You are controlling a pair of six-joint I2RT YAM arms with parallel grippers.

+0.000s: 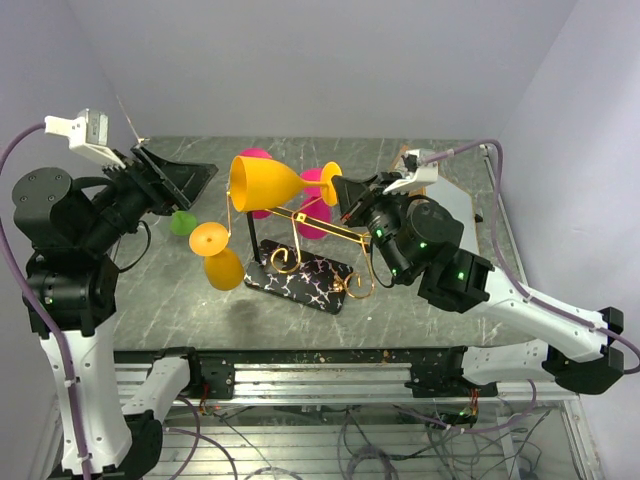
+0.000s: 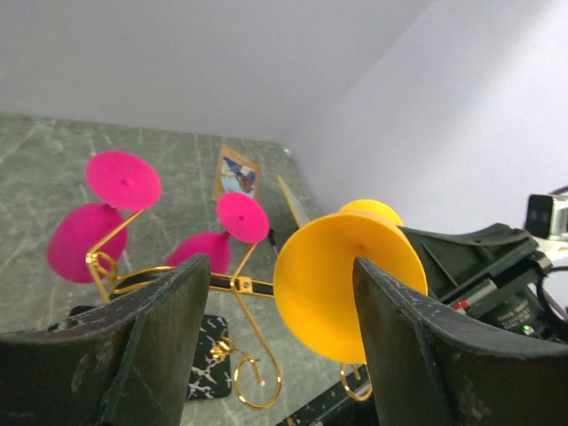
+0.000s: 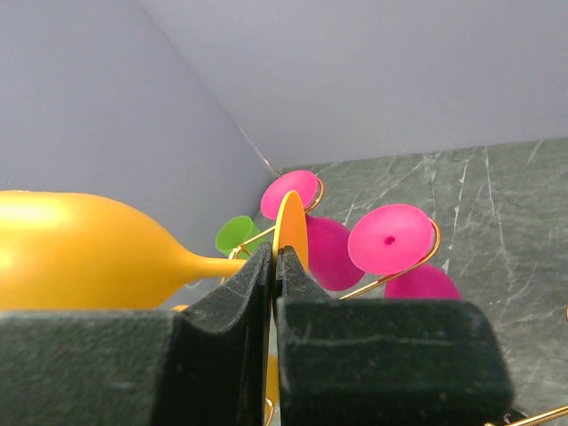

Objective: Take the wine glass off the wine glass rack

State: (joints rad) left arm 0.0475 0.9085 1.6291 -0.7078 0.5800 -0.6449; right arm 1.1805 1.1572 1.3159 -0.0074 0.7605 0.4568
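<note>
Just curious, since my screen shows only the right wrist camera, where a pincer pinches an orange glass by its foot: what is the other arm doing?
Observer: The left pincer is open, and the orange glass lies sideways with its mouth pointing at it.
Visitor: Are there other orange glasses?
Observer: One: a second orange glass hangs at the left end of the gold stand.
Visitor: What keeps the stand up?
Observer: A black base with a white pattern, flat on the grey table.
</note>
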